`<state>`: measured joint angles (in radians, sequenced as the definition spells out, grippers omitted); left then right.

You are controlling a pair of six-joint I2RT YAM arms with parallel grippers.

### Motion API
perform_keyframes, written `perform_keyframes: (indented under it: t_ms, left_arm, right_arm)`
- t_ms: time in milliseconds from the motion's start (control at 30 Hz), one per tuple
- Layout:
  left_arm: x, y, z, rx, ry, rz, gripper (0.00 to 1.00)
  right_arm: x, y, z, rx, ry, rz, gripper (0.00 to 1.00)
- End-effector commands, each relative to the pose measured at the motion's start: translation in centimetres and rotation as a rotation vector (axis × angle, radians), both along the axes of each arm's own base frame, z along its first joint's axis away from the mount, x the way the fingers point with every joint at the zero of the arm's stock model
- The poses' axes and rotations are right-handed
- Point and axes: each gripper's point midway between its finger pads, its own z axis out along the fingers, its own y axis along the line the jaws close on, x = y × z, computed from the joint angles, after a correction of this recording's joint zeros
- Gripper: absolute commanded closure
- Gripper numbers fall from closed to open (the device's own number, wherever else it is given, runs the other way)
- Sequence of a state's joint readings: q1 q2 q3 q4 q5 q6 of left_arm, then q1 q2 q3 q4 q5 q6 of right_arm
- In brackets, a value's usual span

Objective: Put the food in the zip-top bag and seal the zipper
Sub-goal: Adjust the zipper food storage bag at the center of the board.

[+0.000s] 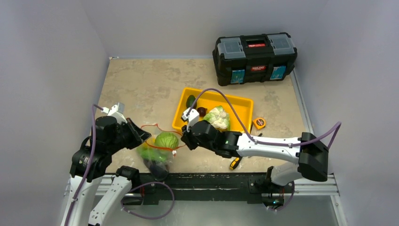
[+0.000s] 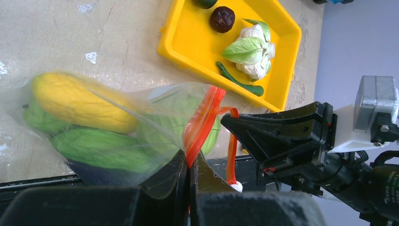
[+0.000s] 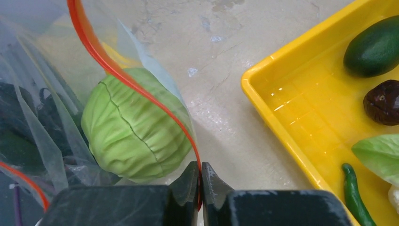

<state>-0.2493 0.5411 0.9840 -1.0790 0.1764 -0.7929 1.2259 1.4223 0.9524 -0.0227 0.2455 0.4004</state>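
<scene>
Pinches zipper (image 2: 203, 123) with left gripper (image 2: 189, 165), jaws closed on the red-orange strip, bottom centre of left wrist view. Pinches same strip with right gripper (image 3: 200, 181), jaws closed on it too, bottom centre of right wrist view. Shows zip-top bag (image 1: 155, 153) at lower left-centre of top view, between both grippers, just left of yellow tray (image 1: 237, 104), mouth gaping with the two strip halves apart. Inside the bag: green cabbage (image 3: 131, 132) right at the mouth, yellow piece (image 2: 80, 101), green piece (image 2: 101, 148), something dark below them, cannot tell what. In the tray: cauliflower (image 1: 217, 117), avocado (image 3: 374, 47), dark brown piece (image 3: 383, 101), thin green pepper (image 2: 240, 84). Black toolbox (image 1: 254, 57) at upper right of top view, on table (image 1: 141, 84).
</scene>
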Motion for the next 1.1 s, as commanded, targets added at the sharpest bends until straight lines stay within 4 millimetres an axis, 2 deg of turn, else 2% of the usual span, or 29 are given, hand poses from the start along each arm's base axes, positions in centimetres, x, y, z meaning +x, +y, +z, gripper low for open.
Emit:
perform_keyframes:
  t_ms: [0,167,233,300,367,467,533,633,700,833,967,1067]
  left_arm:
    - [0.4,-0.2,2.4,-0.017,-0.086,-0.01,1.0]
    - [0.0,1.2,4.5,0.024,-0.143,0.039,1.0]
    - [-0.2,1.8,5.0,0.029,-0.168,0.071,1.0]
    - [-0.2,2.2,4.6,0.026,-0.172,0.103,1.0]
    - [-0.1,1.7,3.3,-0.006,-0.15,0.101,1.0]
    - [0.4,0.3,0.1,-0.044,-0.059,0.065,1.0]
    - [0.7,0.0,-1.3,-0.041,-0.016,0.054,1.0]
    - [0.8,0.4,-0.7,-0.019,-0.032,0.059,1.0]
    - [0.6,0.7,1.3,-0.018,-0.08,0.063,1.0]
    - [0.2,1.0,3.7,-0.022,-0.139,0.07,1.0]
    - [-0.3,1.1,3.3,-0.029,-0.129,0.076,1.0]
    - [-0.4,1.0,2.6,-0.04,-0.123,0.078,1.0]
  right_arm:
    - [0.0,1.8,7.0,0.141,-0.076,0.038,1.0]
    - [-1.0,3.3,15.1,0.259,-0.171,0.108,1.0]
    - [-1.8,3.6,17.2,0.316,-0.187,0.151,1.0]
    - [-2.3,3.8,18.5,0.38,-0.19,0.167,1.0]
    - [-2.4,4.1,18.1,0.407,-0.177,0.17,1.0]
    - [-2.2,5.2,15.2,0.367,-0.135,0.165,1.0]
    - [-2.0,5.6,13.3,0.334,-0.114,0.154,1.0]
    - [-1.6,5.5,11.8,0.288,-0.102,0.128,1.0]
    - [-1.5,5.2,12.3,0.285,-0.104,0.122,1.0]
    - [-1.5,4.6,15.4,0.335,-0.149,0.124,1.0]
    - [-2.5,4.3,18.0,0.408,-0.158,0.164,1.0]
    - [-2.7,4.2,18.0,0.433,-0.159,0.169,1.0]
